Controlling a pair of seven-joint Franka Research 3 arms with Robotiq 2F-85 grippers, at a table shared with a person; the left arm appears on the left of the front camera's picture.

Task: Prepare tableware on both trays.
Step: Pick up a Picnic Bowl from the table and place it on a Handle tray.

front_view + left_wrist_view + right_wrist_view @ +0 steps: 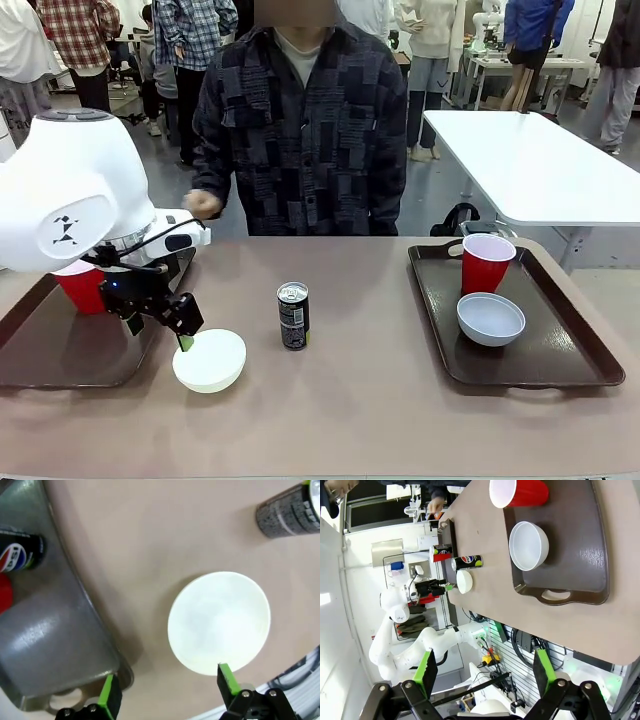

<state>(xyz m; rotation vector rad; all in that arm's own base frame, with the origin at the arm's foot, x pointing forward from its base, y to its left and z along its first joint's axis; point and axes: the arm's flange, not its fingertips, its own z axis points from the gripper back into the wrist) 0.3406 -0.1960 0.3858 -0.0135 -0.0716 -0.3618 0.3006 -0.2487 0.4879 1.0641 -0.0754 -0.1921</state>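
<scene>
A white bowl (209,360) sits on the table just right of the left tray (40,360). My left gripper (180,335) hovers open over the bowl's near rim. In the left wrist view one green finger (227,677) overlaps the edge of the bowl (219,622), and the other finger (106,695) stands by the corner of the tray (50,645). On this tray stand a red cup (80,285) and a dark can (20,552). A second can (293,316) stands mid-table. The right tray (580,360) carries a red cup (487,262) and a bowl (490,318). My right gripper (483,670) is open, high above the table.
A person stands at the far side of the table with one hand (203,205) held above the far end of the left tray. A white table (540,165) stands behind on the right. Bare tabletop lies between the trays around the middle can.
</scene>
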